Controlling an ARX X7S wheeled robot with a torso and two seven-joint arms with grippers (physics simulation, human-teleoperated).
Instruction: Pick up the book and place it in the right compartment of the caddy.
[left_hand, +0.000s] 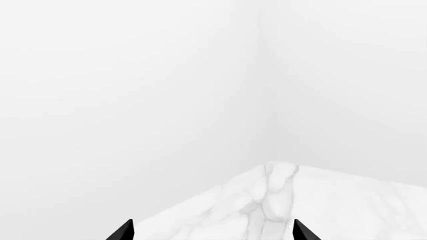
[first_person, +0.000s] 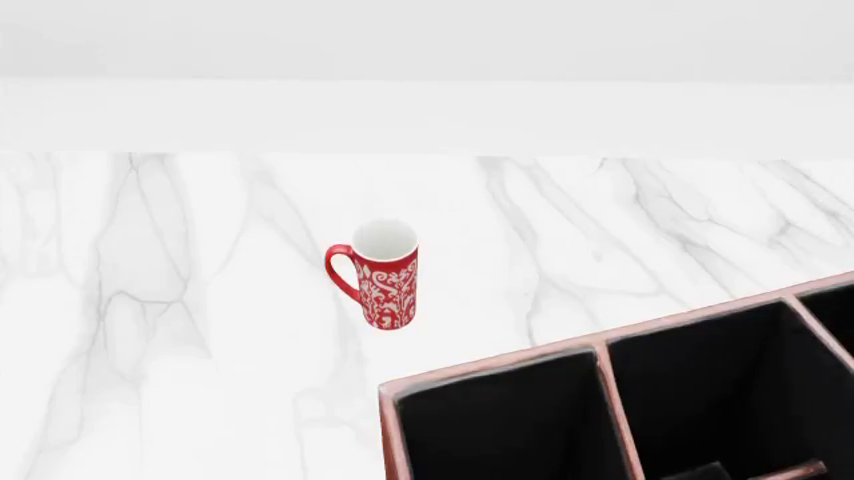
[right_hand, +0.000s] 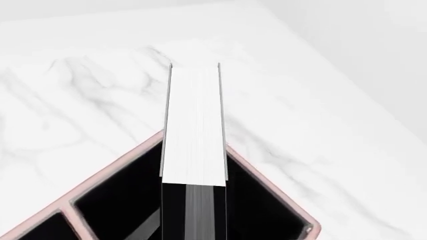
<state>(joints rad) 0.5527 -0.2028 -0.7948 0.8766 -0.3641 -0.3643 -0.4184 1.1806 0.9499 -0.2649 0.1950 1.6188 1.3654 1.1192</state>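
Our left claw (left_hand: 212, 232) shows only as two dark fingertips set well apart with nothing between them, hanging over a corner of the white marble worktop (left_hand: 320, 210) near pale walls. Our right claw is closed on either side of the book, though its fingertips cannot be clearly made out in any view. Its wrist camera looks straight along the book (right_hand: 193, 125), whose white page edges face the lens between thin black covers; the book's lower part reaches down into a black-lined compartment at a corner of the caddy (right_hand: 113, 167). In the head view the caddy (first_person: 497, 366) fills the 5 o'clock corner, and a red-and-white mug (first_person: 384, 275) stands upright on the worktop apart from it, toward 10 o'clock.
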